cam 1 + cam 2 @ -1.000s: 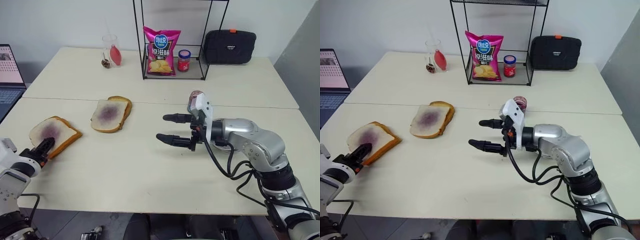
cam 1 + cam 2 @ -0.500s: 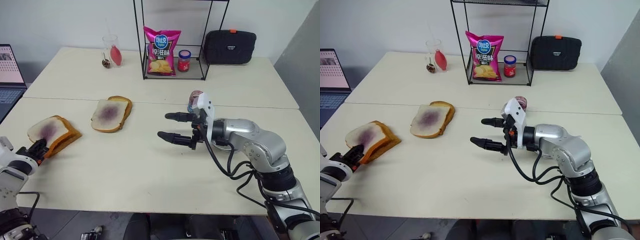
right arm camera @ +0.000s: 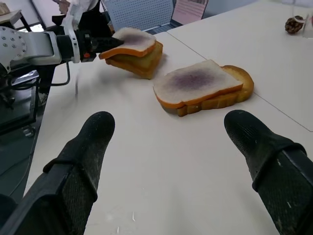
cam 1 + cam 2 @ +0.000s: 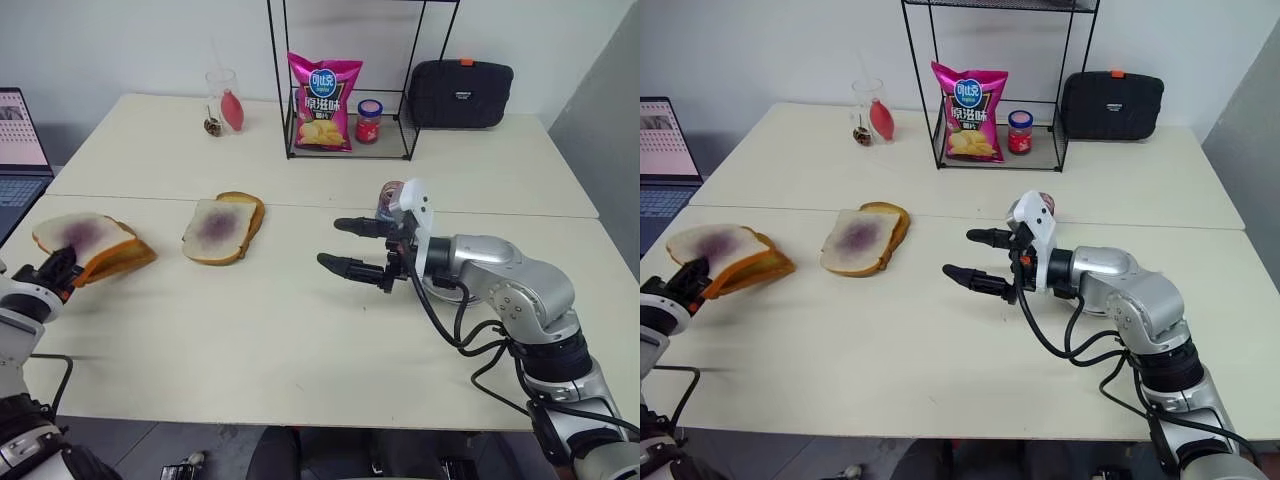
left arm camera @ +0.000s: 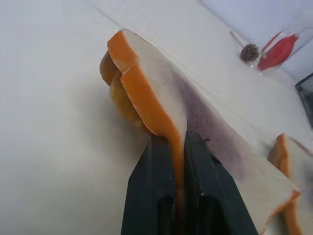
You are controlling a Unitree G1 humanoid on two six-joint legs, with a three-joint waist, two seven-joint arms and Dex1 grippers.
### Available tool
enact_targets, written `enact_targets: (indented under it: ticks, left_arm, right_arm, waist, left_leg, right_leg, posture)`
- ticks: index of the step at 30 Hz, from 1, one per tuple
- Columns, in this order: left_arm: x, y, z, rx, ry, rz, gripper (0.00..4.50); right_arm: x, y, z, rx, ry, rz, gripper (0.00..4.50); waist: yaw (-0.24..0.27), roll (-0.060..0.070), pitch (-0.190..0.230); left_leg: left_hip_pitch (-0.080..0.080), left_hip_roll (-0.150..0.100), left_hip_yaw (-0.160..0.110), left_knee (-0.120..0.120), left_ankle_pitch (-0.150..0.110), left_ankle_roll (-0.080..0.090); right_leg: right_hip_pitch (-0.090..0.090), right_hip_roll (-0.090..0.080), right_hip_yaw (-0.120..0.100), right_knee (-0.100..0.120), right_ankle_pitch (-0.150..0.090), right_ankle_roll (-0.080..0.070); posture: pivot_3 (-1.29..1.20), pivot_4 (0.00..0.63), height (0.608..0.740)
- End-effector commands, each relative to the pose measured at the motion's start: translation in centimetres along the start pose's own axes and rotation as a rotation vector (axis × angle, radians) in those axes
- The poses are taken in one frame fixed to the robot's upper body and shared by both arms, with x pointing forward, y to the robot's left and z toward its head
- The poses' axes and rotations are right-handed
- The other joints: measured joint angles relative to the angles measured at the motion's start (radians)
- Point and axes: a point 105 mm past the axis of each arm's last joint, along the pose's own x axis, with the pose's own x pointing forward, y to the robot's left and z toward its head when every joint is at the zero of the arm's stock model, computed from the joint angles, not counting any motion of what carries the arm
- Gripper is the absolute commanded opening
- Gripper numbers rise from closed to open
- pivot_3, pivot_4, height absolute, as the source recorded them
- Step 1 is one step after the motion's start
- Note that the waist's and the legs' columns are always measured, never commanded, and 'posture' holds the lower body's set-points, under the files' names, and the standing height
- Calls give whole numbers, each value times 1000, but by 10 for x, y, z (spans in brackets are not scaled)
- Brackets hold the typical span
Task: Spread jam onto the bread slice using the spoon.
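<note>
We find a wide cream-coloured surface [image 4: 300,330] carrying, toward its far side, a black wire rack [image 4: 345,80] with a pink crisp bag [image 4: 322,88] and a small blue-lidded jar [image 4: 369,121]. At mid-surface the right gripper [image 4: 352,246] hangs with its black fingers spread wide and grasping nothing, well apart from a white, purple-smeared slice lying on a round-topped brown slice [image 4: 222,228]. At the surface's left edge the left gripper [image 4: 58,268] has its fingers clenched on the crust of the square white bread slice [image 4: 78,236], whose middle bears a dark purple jam [image 4: 80,231] patch, raised just above a golden-brown toasted slice [image 4: 118,257].

An office-like test room; pale tables [image 4: 300,330], open laptop [image 4: 20,150], wire rack [image 4: 345,80], plain wall.
</note>
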Motion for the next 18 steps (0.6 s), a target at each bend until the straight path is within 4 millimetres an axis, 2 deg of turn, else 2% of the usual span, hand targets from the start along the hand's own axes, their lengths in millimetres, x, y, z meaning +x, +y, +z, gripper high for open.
enact_targets:
  ticks: [1, 5, 7, 8, 13, 18]
  left_arm:
    - [0, -3, 8, 71, 3, -1, 6]
    - [1, 2, -9, 97, 71, 18, 6]
    - [1, 4, -15, 91, 89, 31, 605]
    - [1, 4, -16, 86, 92, 29, 686]
    - [-2, 11, -23, 97, 106, 67, 1781]
    - [-7, 13, -17, 71, 67, 75, 1781]
  right_arm:
    - [-5, 2, 14, -38, -52, -14, 4500]
    - [-6, 1, 15, -36, -57, -23, 4500]
    - [-6, 1, 15, -35, -58, -26, 4500]
    - [-6, 1, 15, -34, -58, -27, 4500]
    - [-7, 0, 15, -34, -55, -32, 4500]
    - [-6, 0, 15, -32, -55, -27, 4500]
  waist:
    - [-1, 0, 0]
    - [-1, 0, 0]
    - [0, 0, 0]
    - [0, 0, 0]
    - [0, 0, 0]
    - [1, 0, 0]
  left_leg:
    - [0, 0, 0, 0, 0, 0]
    - [0, 0, 0, 0, 0, 0]
    - [0, 0, 0, 0, 0, 0]
    - [0, 0, 0, 0, 0, 0]
    - [0, 0, 0, 0, 0, 0]
    - [0, 0, 0, 0, 0, 0]
  right_leg:
    - [0, 0, 0, 0, 0, 0]
    - [0, 0, 0, 0, 0, 0]
    - [0, 0, 0, 0, 0, 0]
    - [0, 0, 0, 0, 0, 0]
    - [0, 0, 0, 1, 0, 0]
    - [0, 0, 0, 1, 0, 0]
  posture:
    - [0, 150, 740]
    - [0, 150, 740]
    - [0, 150, 740]
    - [0, 150, 740]
    - [0, 150, 740]
    - [0, 150, 740]
